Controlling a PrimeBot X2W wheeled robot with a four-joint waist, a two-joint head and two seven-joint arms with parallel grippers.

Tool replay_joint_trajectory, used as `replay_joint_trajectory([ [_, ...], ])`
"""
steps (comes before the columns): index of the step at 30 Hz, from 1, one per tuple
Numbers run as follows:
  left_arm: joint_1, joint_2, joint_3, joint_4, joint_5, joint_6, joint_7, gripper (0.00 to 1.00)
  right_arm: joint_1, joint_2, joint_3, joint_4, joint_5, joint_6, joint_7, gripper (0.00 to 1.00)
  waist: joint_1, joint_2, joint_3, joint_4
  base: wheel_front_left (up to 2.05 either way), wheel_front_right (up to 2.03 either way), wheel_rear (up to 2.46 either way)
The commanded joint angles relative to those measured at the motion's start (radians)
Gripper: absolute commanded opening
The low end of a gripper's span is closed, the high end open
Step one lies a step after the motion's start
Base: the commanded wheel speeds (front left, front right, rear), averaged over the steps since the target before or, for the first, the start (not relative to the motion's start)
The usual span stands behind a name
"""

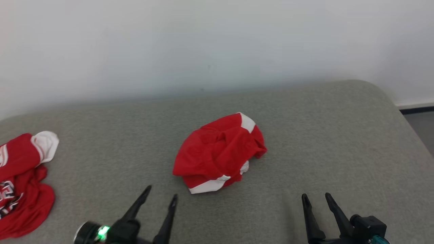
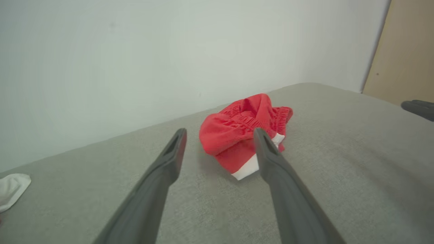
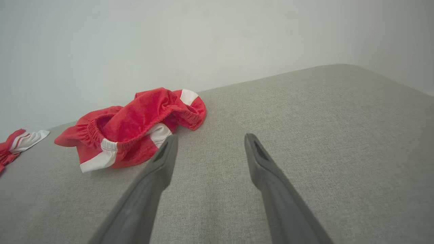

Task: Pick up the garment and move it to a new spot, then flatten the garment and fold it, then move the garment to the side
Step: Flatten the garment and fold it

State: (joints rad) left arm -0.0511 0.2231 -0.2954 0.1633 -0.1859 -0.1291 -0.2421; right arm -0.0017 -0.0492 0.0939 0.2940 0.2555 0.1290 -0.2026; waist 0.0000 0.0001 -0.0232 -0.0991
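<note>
**Item 1, nearest.** Left gripper (image 1: 162, 191): two long dark fingers, moderately spread, holding nothing. It sits low over the grey woven upholstered surface (image 1: 339, 135). It points at the crumpled red fabric garment with white trim (image 1: 217, 152), which lies just ahead and slightly to its right.

**Item 2.** Right gripper (image 1: 316, 195): same build, fingers parted, empty. The garment lies ahead and to its left, further off than from the left gripper.

**Item 3, left edge of the surface.** Second red and white garment with dark printing (image 1: 20, 176). It is well apart from the first, and I leave it alone.

**Handling note.** I judge the step in hand to be the first pickup, not yet begun.
- I would lead with the left gripper and come down on a raised fold at the near edge, not on the bare surface beside it.
- I would close on one or two layers only. A bite through the whole bundle would likely lift it as a lump and make flattening harder.
- The white-trimmed hem nearest me looks like the cleanest hold.

**Item 4, centre of the surface.** The garment itself is bunched into a rounded heap. The wrist views show a gathered elastic band, so it is probably a pair of shorts. It looks soft and limp, and I expect it to sag when lifted.

**Item 5, farthest.** Plain pale wall (image 1: 203, 44).
</note>
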Motion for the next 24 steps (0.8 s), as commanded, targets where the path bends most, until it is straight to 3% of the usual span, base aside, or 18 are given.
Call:
replay_joint_trajectory([
  [1, -0.066, 0.010, -0.059, 0.023, -0.012, -0.001, 0.022, 1.00, -0.013, -0.002, -0.002, -0.003, 0.007, 0.003, -0.002, 1.00, 0.0000, -0.0001, 0.031, -0.077, 0.00, 0.00, 0.00],
  [7, -0.267, 0.006, -0.261, 0.117, -0.072, 0.000, 0.098, 1.00, -0.025, -0.001, -0.001, -0.004, 0.015, 0.003, -0.007, 1.00, 0.0000, -0.0001, 0.076, -0.170, 0.00, 0.00, 0.00],
  [10, -0.358, -0.012, -0.317, 0.202, -0.083, 0.000, 0.138, 1.00, -0.040, -0.001, 0.002, 0.003, 0.023, 0.003, -0.014, 1.00, 0.0000, -0.0001, 0.097, -0.207, 0.00, 0.00, 0.00],
  [16, -0.468, -0.052, -0.334, 0.357, -0.087, 0.002, 0.193, 1.00, -0.052, -0.001, 0.021, 0.009, 0.033, 0.003, -0.021, 1.00, 0.0000, -0.0001, 0.124, -0.263, 0.00, 0.00, 0.00],
  [24, -0.587, -0.100, -0.332, 0.548, -0.066, 0.069, 0.234, 1.00, -0.070, -0.001, 0.031, 0.025, 0.039, 0.003, -0.037, 1.00, 0.0000, -0.0001, 0.155, -0.303, 0.00, 0.00, 0.00],
])
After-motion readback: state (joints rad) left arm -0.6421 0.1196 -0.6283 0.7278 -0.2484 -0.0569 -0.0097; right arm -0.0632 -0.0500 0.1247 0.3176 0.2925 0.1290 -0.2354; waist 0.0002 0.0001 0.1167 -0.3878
